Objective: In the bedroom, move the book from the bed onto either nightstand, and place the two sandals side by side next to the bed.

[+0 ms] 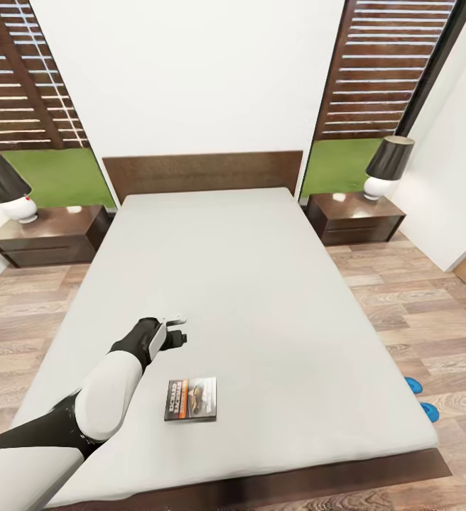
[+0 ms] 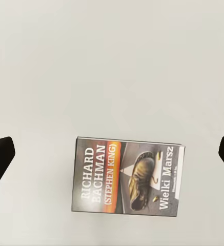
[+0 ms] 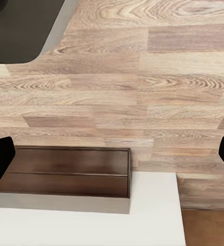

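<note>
Left wrist view: book (image 2: 128,177) reads "RICHARD BACHMAN (STEPHEN KING)".

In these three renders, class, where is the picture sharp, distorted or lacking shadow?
Head view: wide-angle stretch slants the window frames; the small dark paperback book casts barely any shadow. Left wrist view: its cover lettering reads sharply. Right wrist view: wood-plank floor grain crisp.
</note>
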Controlling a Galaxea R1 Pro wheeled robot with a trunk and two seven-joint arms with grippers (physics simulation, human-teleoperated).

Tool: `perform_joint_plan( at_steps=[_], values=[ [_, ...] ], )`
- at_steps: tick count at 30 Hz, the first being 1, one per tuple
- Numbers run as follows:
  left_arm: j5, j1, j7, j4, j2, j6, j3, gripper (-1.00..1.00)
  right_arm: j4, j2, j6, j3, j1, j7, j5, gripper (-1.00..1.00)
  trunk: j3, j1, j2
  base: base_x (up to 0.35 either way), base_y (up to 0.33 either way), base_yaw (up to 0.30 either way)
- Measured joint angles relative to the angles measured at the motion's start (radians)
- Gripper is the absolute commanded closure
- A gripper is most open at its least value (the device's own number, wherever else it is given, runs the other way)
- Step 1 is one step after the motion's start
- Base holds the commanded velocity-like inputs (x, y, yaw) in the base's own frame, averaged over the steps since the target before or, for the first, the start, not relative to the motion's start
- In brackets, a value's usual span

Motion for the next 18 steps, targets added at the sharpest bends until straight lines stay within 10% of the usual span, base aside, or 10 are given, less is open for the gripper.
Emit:
perform_joint_plan(
  at_steps=[18],
  values=[
    [0.001,0.000,-0.002,0.002,-0.001,-0.003,0.000,-1.00,-0.001,-0.010,0.000,-0.003,0.000,0.000,-0.001,-1.00,-0.028,0.000,0.000,0.000,0.000,0.000]
  ],
)
